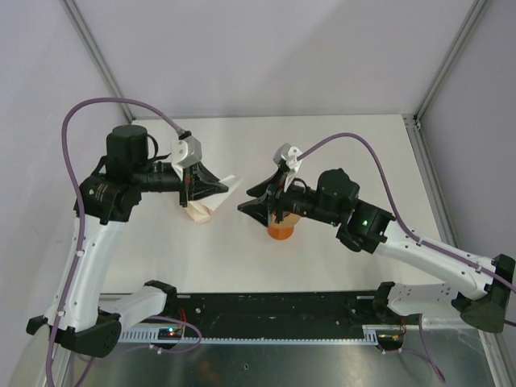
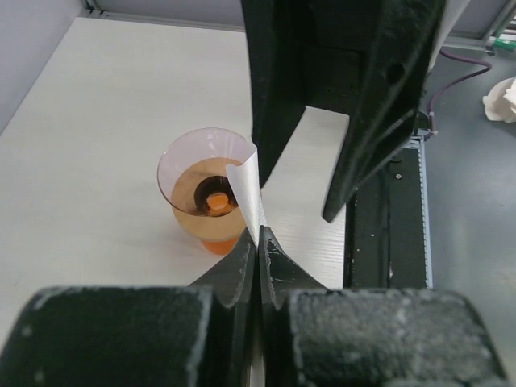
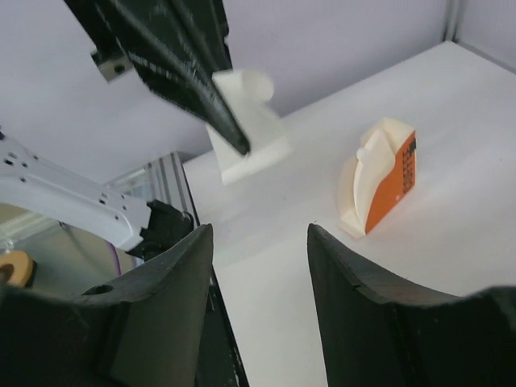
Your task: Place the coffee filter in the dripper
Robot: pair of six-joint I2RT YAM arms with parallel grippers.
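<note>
My left gripper [image 2: 258,234] is shut on the coffee filter [image 2: 251,196], a thin white paper that sticks up from between its fingertips. In the top view the left gripper [image 1: 222,188] holds the filter [image 1: 233,184] above the table, left of centre. The dripper [image 2: 202,190], a translucent pinkish-orange funnel, stands upright on the table to the right of the filter. In the top view the dripper [image 1: 280,231] is mostly hidden under my right gripper [image 1: 251,200]. The right gripper [image 3: 260,230] is open and empty, facing the filter [image 3: 246,121].
A cream stack of folded filters with an orange band [image 3: 379,177] [image 1: 200,212] lies on the white table [image 1: 339,153], below the left gripper. A black rail [image 1: 274,310] runs along the near edge. Frame posts stand at the back corners.
</note>
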